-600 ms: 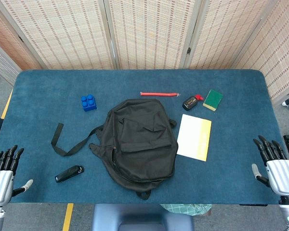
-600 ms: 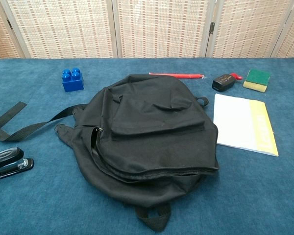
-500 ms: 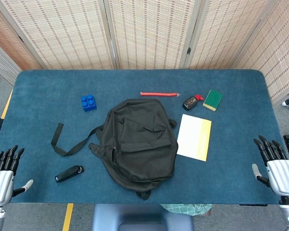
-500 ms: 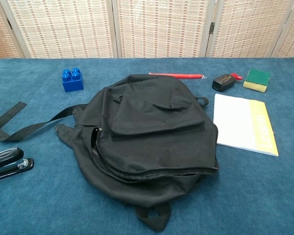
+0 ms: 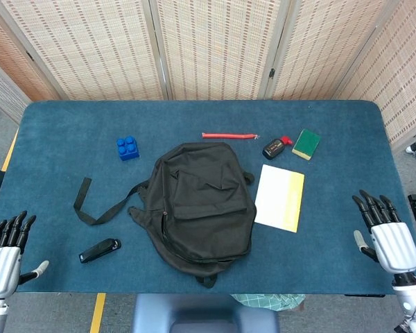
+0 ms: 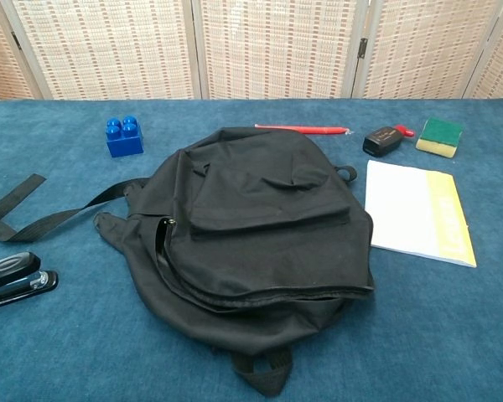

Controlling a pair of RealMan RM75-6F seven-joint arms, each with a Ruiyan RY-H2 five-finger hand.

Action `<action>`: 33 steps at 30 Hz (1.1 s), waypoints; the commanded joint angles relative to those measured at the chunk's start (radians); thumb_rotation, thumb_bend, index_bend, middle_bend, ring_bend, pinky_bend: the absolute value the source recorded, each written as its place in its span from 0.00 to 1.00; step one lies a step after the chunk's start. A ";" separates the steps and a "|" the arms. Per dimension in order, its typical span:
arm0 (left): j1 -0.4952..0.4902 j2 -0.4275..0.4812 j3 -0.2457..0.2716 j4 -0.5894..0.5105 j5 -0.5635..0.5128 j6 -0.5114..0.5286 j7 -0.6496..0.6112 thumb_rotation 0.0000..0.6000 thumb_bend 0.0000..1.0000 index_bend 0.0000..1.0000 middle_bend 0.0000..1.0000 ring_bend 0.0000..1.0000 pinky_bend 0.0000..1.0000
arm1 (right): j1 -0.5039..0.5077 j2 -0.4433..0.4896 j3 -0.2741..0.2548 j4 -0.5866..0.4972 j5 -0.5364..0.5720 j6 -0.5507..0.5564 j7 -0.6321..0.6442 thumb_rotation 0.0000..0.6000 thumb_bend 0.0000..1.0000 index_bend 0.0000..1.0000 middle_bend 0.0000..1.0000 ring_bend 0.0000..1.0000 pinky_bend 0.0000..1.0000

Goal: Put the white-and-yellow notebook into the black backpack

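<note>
The black backpack (image 5: 200, 202) (image 6: 250, 226) lies flat in the middle of the blue table, its zipper running along the near left side. Just right of it lies the white-and-yellow notebook (image 5: 280, 197) (image 6: 419, 211), flat and apart from the bag. My left hand (image 5: 5, 251) hovers at the table's near left corner, fingers apart and holding nothing. Over the near right edge my right hand (image 5: 383, 234) is held the same way, well right of the notebook. Neither hand shows in the chest view.
A blue toy block (image 5: 127, 148) (image 6: 124, 136) sits left of the bag, its strap (image 5: 90, 206) trailing left. A black stapler (image 5: 100, 250) (image 6: 12, 280) lies near left. Behind are a red pen (image 5: 229, 135), a small black-and-red item (image 5: 276, 147) and a green sponge (image 5: 306, 143).
My right hand has moved a little left and forward over the table's edge. The left hand has not moved. Backpack and notebook have not moved.
</note>
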 commanded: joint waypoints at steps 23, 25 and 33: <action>0.017 0.004 0.009 -0.002 -0.029 -0.012 -0.005 1.00 0.20 0.07 0.03 0.05 0.00 | 0.283 -0.427 0.018 0.594 0.015 -0.326 0.028 1.00 0.28 0.00 0.06 0.10 0.04; 0.017 0.003 0.010 -0.002 -0.030 -0.013 -0.005 1.00 0.20 0.07 0.03 0.05 0.00 | 0.297 -0.453 0.014 0.637 0.012 -0.335 0.041 1.00 0.29 0.00 0.06 0.10 0.04; 0.017 0.003 0.008 -0.003 -0.036 -0.018 -0.003 1.00 0.20 0.07 0.03 0.05 0.00 | 0.332 -0.534 -0.003 0.771 0.003 -0.343 0.092 1.00 0.44 0.00 0.07 0.10 0.04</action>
